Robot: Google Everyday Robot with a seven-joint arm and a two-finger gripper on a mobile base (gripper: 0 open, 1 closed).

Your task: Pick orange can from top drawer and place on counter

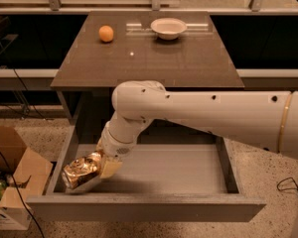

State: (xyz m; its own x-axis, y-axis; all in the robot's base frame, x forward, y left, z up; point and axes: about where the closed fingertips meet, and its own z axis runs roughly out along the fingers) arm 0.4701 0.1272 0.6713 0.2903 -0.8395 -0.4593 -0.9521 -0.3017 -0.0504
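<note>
The orange can (81,171), shiny gold-brown and crumpled, is at the front left corner of the open top drawer (179,167). My gripper (105,165) reaches down into the drawer from the white arm and is shut on the can's right end. One pale finger (111,166) shows against the can. The can lies tilted, just above the drawer floor, with a shadow under it. The brown counter (154,58) lies behind and above the drawer.
A round orange fruit (106,33) and a white bowl (168,28) sit at the back of the counter. A cardboard box (12,182) stands on the floor left of the drawer. A black cable (288,185) lies on the floor at right.
</note>
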